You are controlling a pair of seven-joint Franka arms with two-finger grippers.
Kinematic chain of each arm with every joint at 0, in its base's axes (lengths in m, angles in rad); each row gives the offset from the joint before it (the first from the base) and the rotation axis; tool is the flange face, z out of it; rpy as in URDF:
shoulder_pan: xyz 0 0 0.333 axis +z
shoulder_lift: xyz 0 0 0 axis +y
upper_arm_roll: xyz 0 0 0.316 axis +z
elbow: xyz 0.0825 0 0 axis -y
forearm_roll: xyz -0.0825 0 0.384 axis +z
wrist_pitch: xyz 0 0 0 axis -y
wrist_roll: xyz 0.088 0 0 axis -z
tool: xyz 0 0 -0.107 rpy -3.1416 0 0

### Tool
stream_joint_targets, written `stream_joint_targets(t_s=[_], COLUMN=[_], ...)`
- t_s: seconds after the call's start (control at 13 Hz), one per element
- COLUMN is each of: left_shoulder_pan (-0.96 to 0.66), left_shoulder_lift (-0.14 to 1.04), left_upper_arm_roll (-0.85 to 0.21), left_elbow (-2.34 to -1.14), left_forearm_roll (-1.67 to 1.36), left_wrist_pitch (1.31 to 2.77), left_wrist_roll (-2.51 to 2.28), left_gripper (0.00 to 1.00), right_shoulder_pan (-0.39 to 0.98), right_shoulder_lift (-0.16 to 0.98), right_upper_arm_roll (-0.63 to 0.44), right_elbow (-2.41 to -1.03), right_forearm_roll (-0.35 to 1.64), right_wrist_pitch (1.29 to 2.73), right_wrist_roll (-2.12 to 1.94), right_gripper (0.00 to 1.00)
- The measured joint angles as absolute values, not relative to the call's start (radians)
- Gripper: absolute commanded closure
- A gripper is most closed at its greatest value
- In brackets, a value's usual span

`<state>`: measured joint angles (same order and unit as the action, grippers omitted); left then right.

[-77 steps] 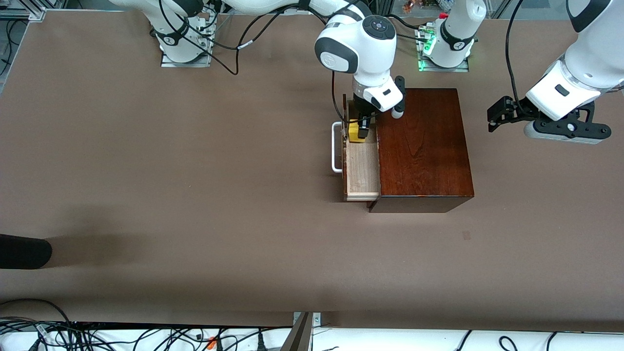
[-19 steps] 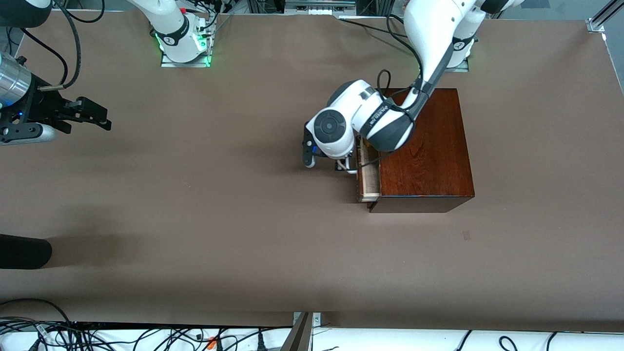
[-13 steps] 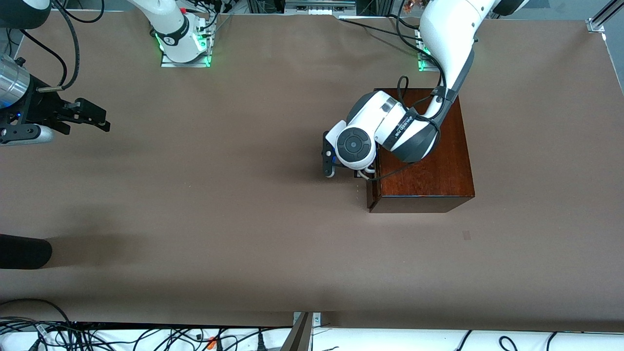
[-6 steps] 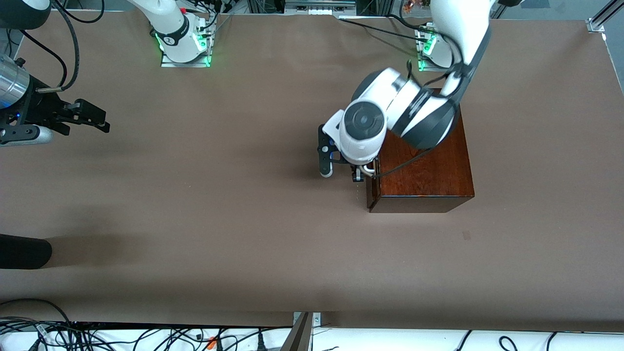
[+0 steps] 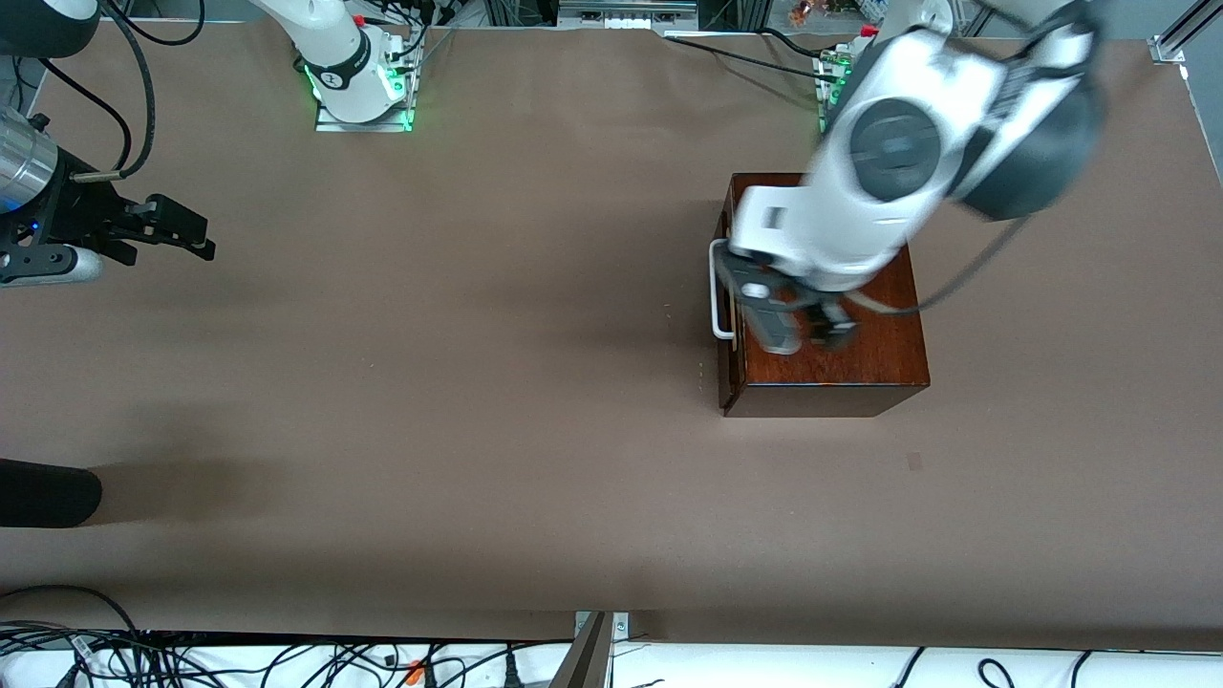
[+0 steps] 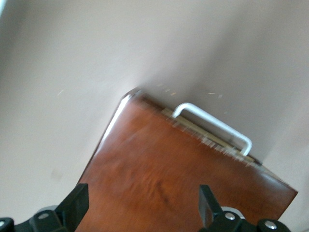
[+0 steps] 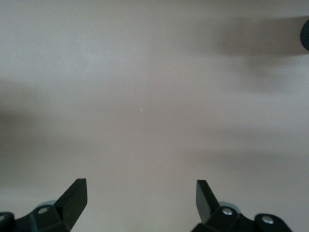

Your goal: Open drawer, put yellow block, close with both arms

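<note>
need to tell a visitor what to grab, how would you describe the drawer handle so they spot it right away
Find the glossy dark reddish-brown wooden box on the brown table, toward the left arm's end. On the box's face that looks toward the right arm's end sits the shut drawer. Its handle is a white U-shaped bar, the only white thing on the dark wood.

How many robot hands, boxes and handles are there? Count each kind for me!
Robot hands: 2, the left gripper and the right gripper
Wooden boxes: 1, the box
White handles: 1, the handle
Total: 4
</note>
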<state>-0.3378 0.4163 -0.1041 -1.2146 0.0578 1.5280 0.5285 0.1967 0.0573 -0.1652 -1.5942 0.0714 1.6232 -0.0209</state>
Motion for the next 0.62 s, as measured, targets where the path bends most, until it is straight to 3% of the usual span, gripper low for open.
stream_joint_targets(t_s=[0.23,0.62], left_shoulder_pan=[-0.237,-0.204], left_shoulder_lift=[0.368,0.251], left_upper_arm_roll=[-0.094,-0.050], left_elbow=[-1.214,-1.264], left_forearm_roll=[0.058,0.058], left_wrist_pitch=[1.484,1.496], left_wrist_roll=[0.446,-0.119], left_gripper=[0.00,0.00], right_shoulder_pan=[0.197,0.197], right_shoulder_lift=[0.057,0.057], right_upper_arm_roll=[-0.165,-0.165], right_elbow=[-1.594,-1.594], right_forearm_roll=[0.071,0.071], right_wrist_pitch=[1.623,1.623], right_wrist_roll=[-0.020,-0.020], right_gripper=[0.00,0.00])
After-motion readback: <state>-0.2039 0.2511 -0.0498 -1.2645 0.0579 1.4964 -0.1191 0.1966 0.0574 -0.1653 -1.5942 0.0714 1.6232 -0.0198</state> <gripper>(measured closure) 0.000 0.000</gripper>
